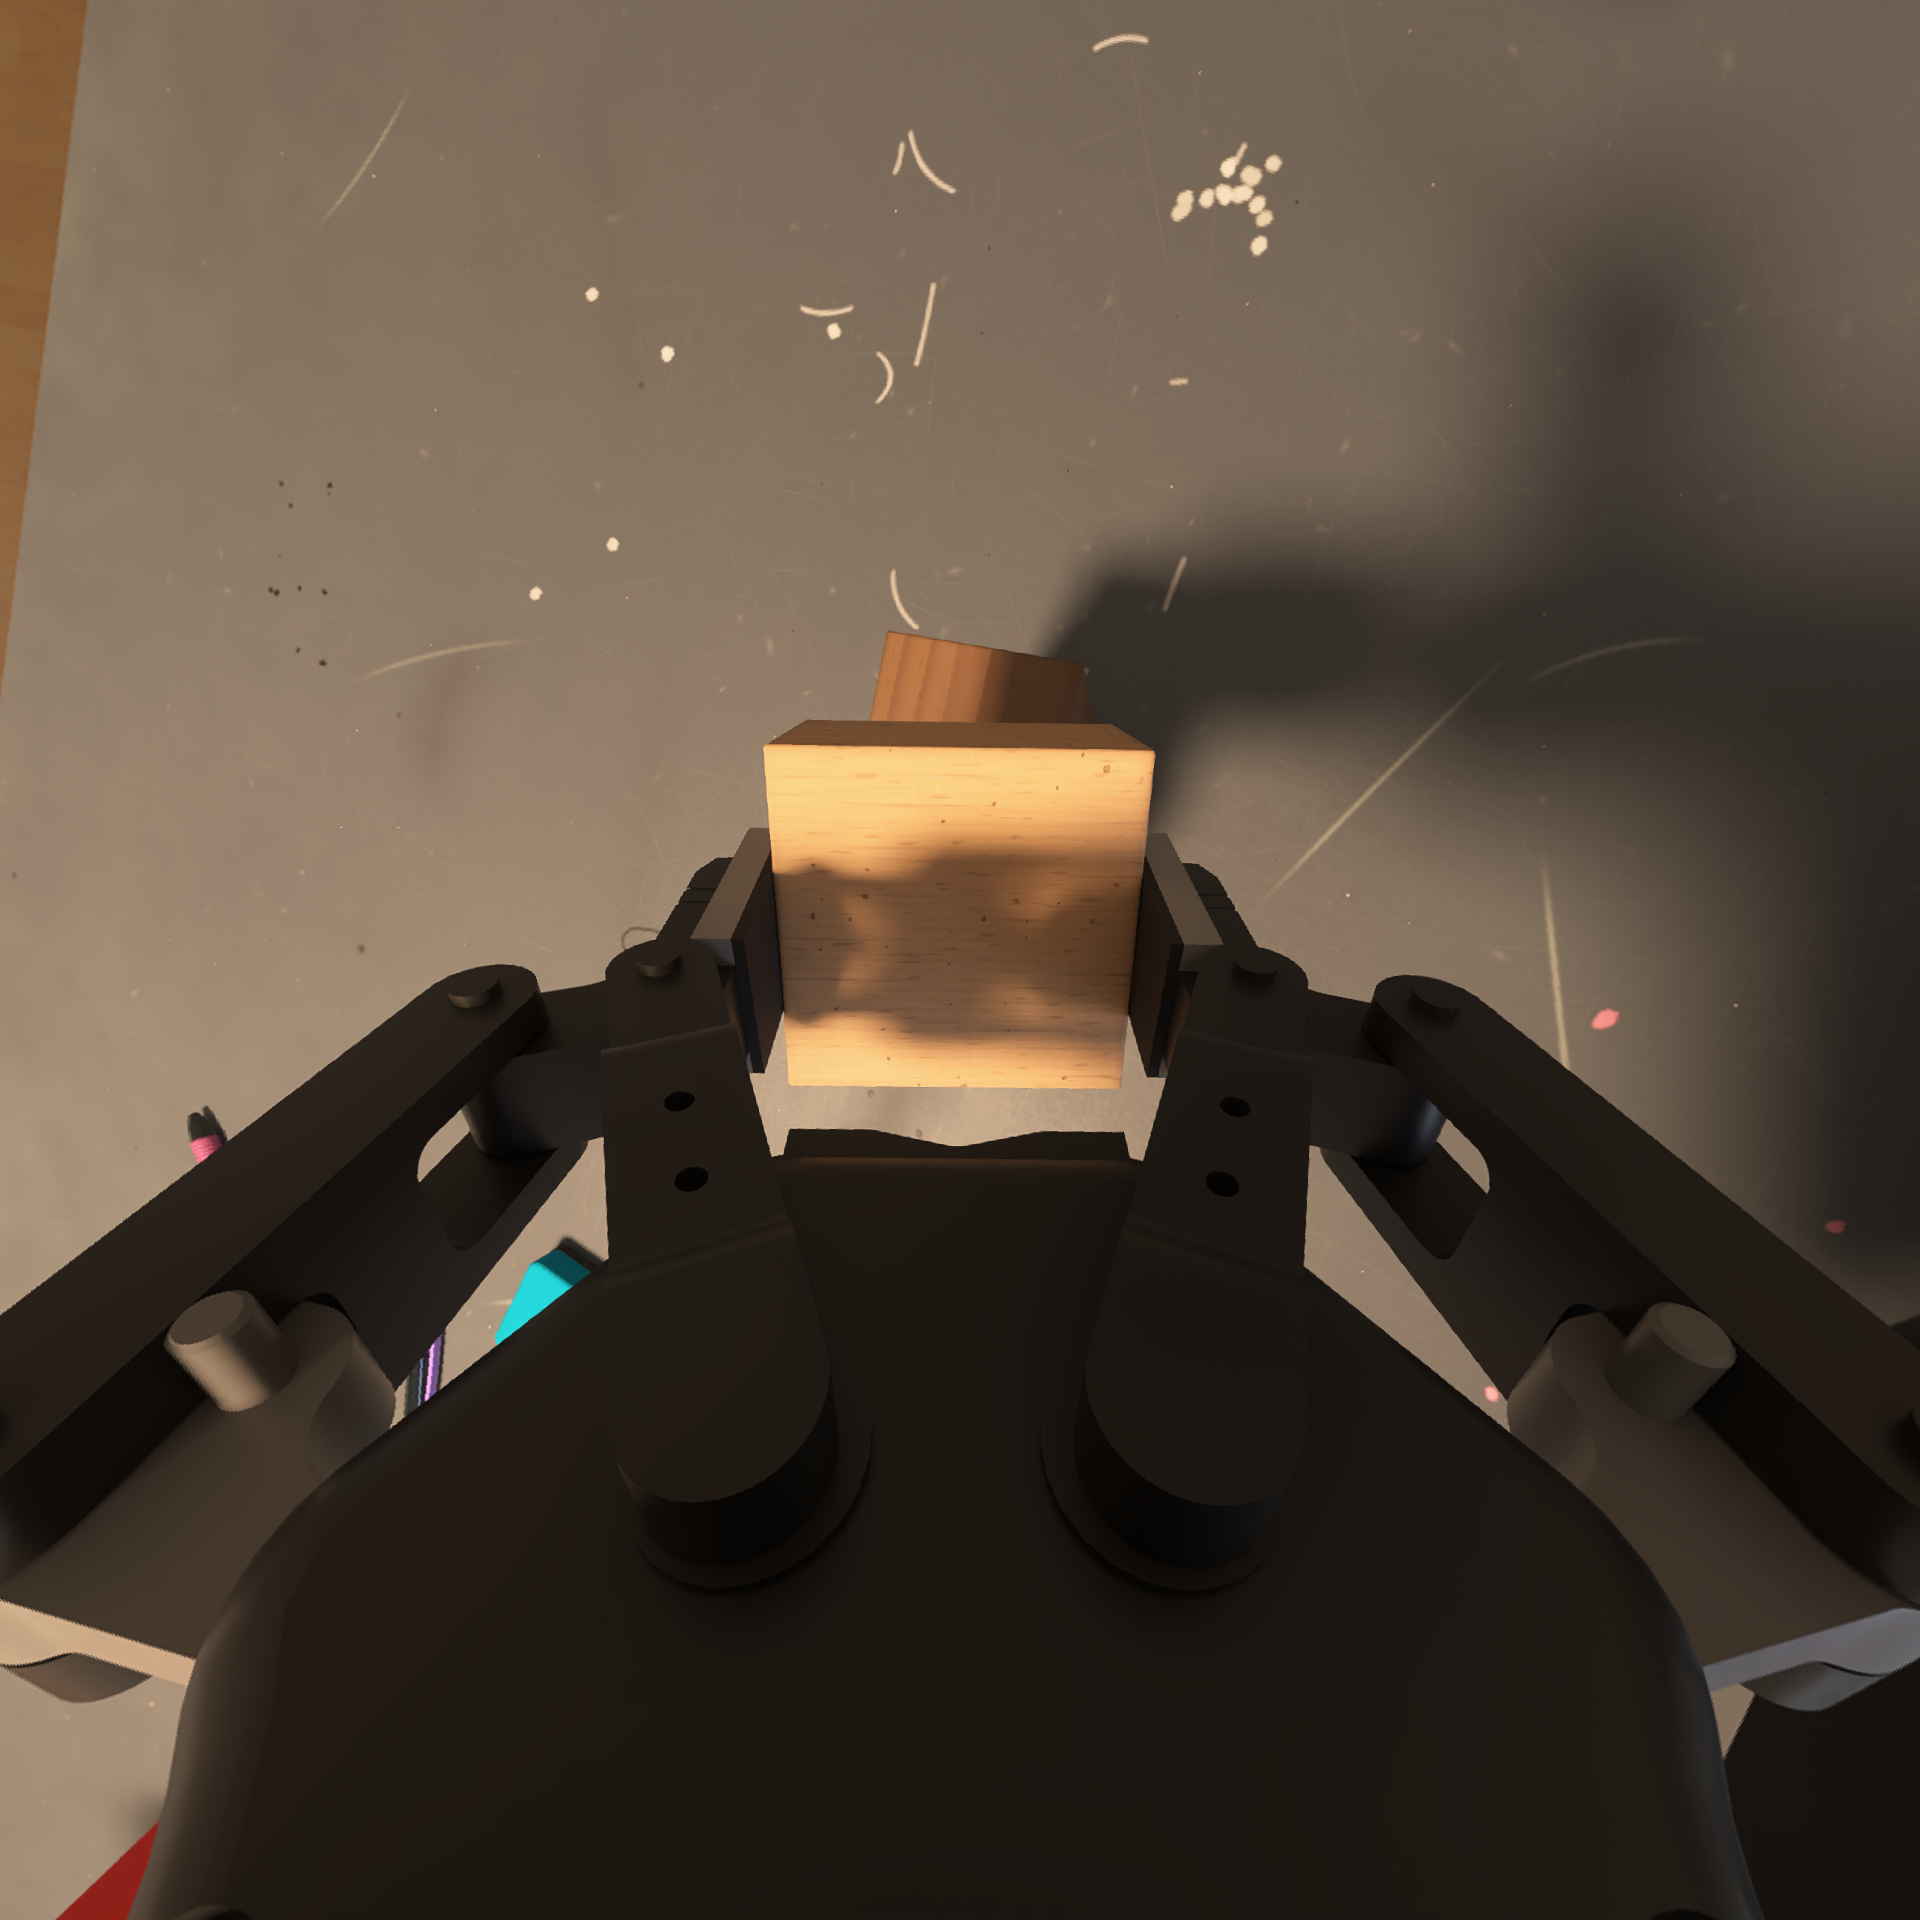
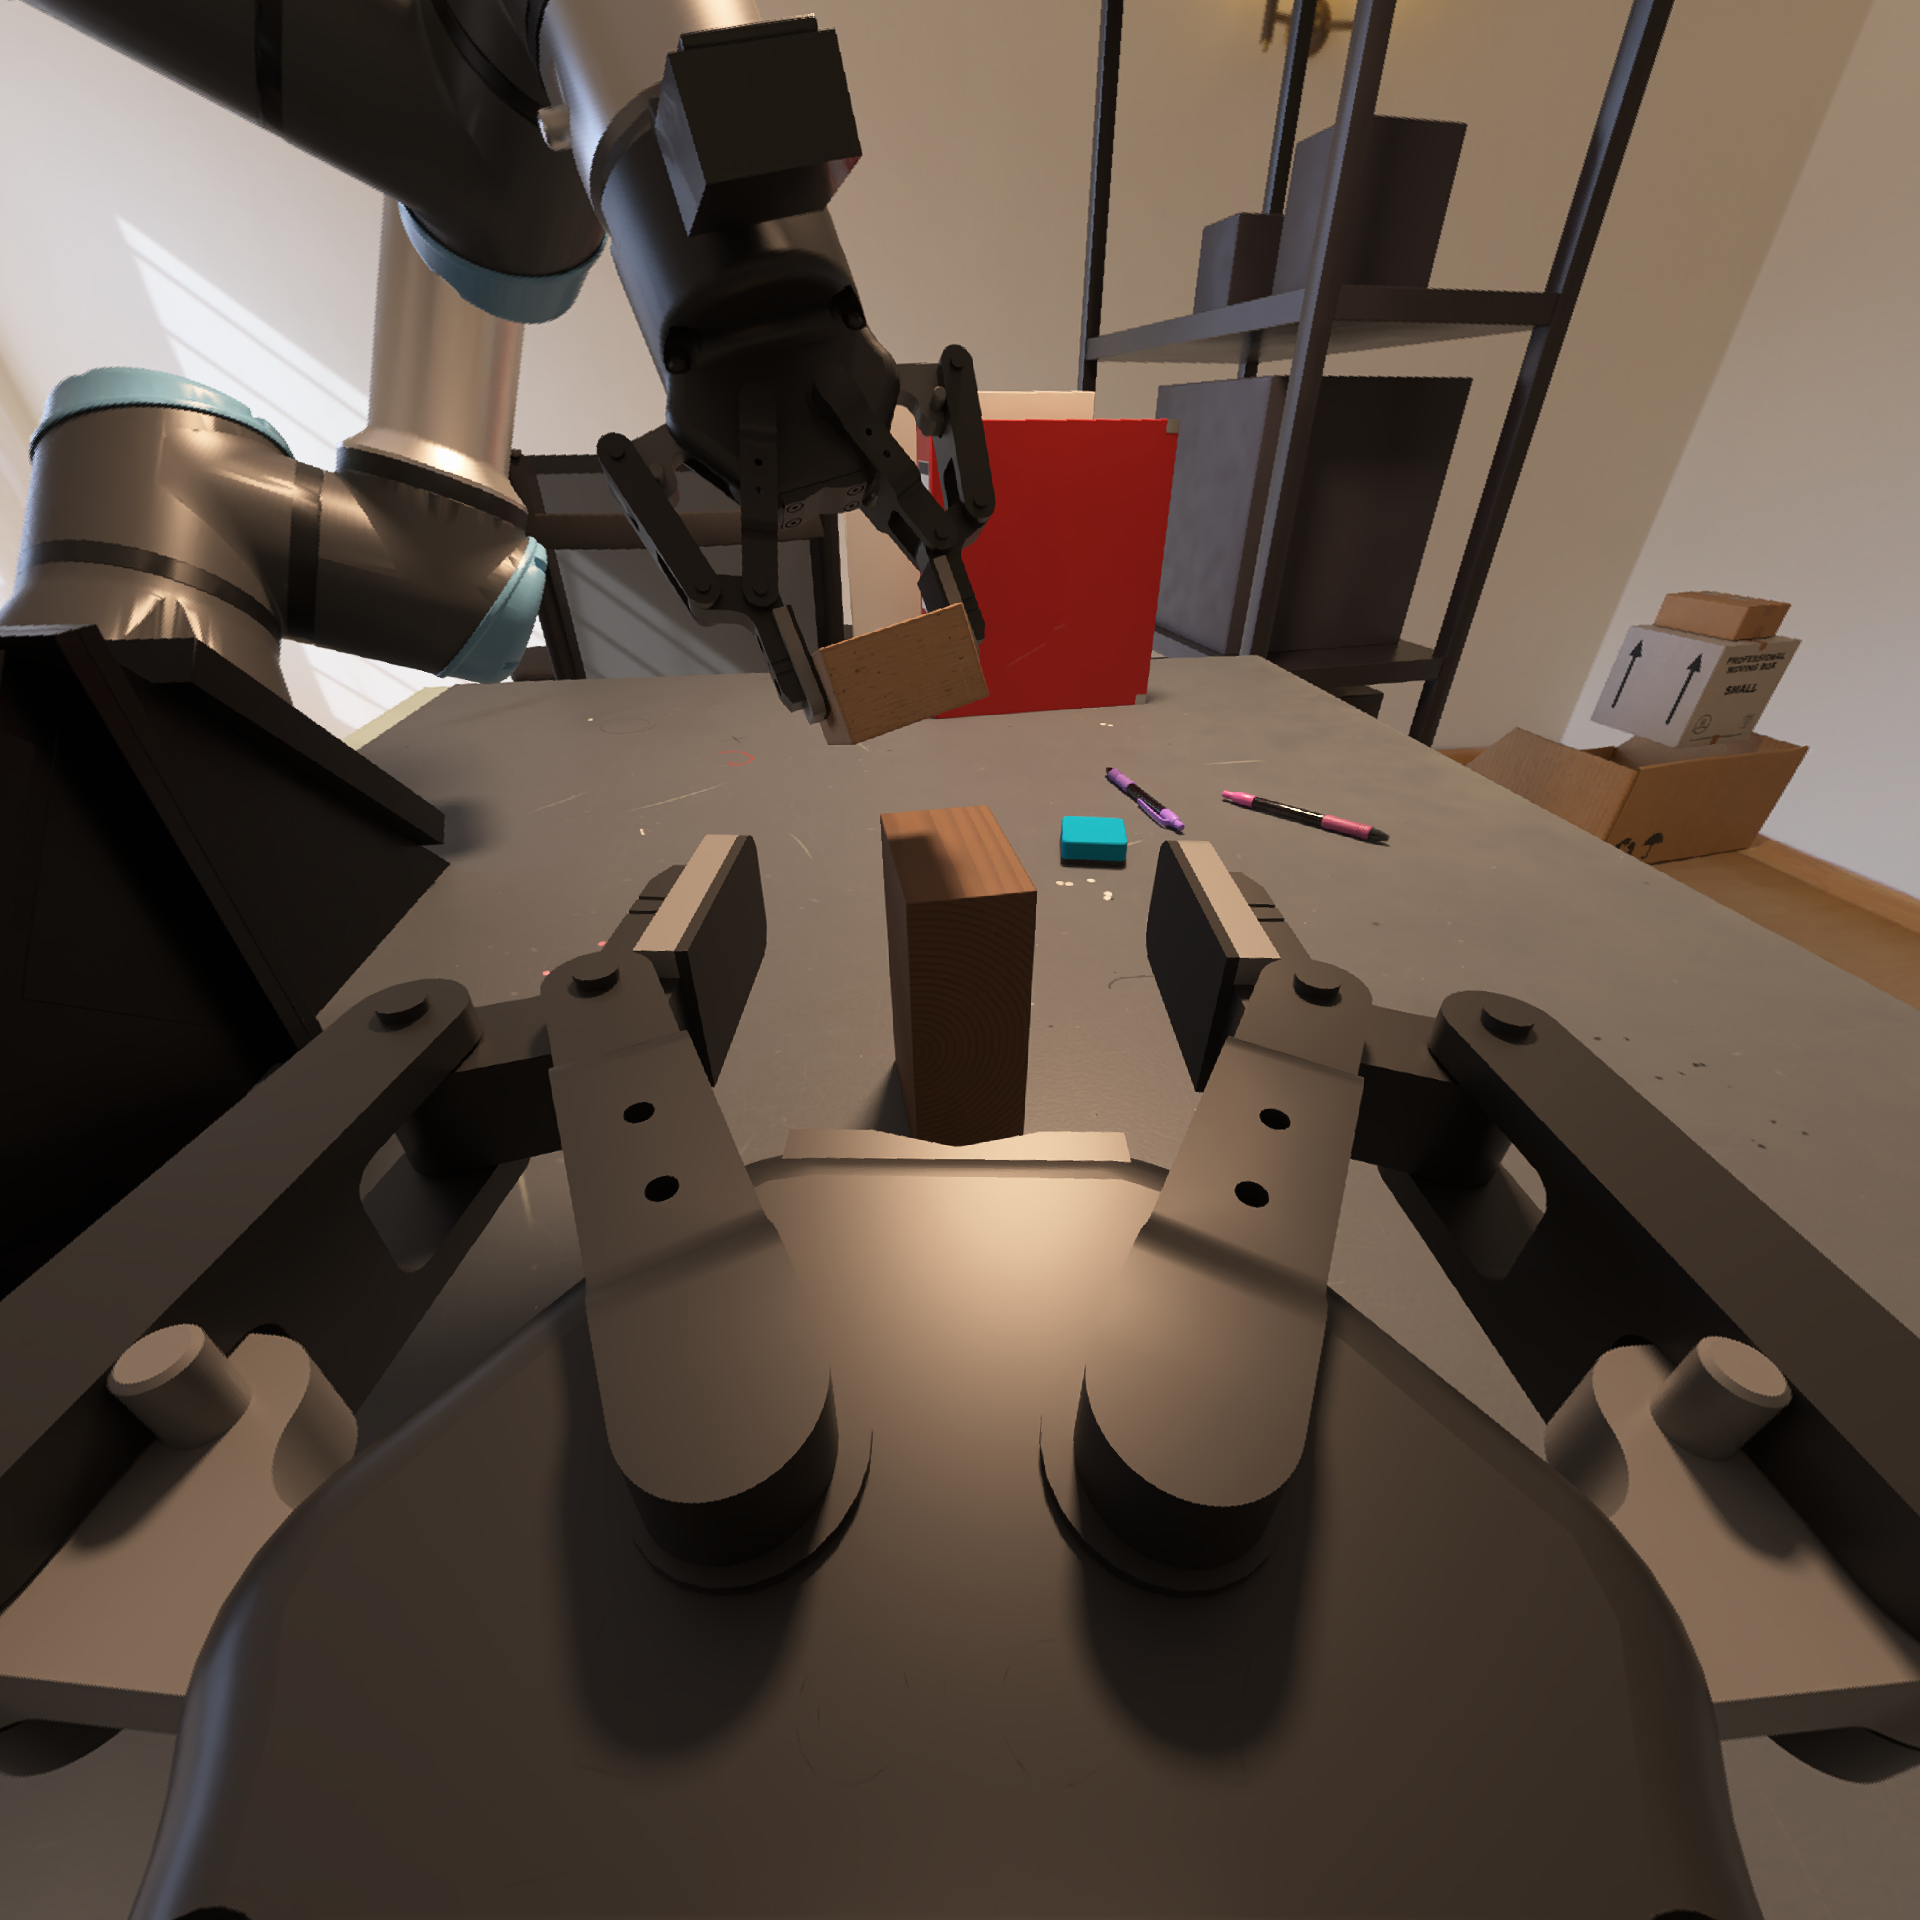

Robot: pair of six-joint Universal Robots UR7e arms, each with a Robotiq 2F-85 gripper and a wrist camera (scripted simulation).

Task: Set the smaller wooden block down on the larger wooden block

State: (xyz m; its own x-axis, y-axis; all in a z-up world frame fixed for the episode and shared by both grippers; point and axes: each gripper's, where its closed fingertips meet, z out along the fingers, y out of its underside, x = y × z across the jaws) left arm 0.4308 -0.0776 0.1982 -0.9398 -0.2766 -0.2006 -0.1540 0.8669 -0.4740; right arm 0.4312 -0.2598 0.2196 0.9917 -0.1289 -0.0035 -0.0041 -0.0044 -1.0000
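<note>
Pale wood fills the left wrist view: the smaller wooden block (image 1: 956, 914) is clamped between the jaws of the left gripper (image 1: 956, 935), held in the air above the grey bench (image 1: 520, 468). Beyond its far edge shows a corner of the larger wooden block (image 1: 977, 681), darker brown. From the right wrist view that larger block (image 2: 961, 977) stands upright on the bench, between the spread, empty jaws of the right gripper (image 2: 956, 966) (neither pad touches it). Farther back lie a teal eraser (image 2: 1093, 840), a purple pen (image 2: 1143, 798) and a pink pen (image 2: 1304, 815), well apart from the blocks.
</note>
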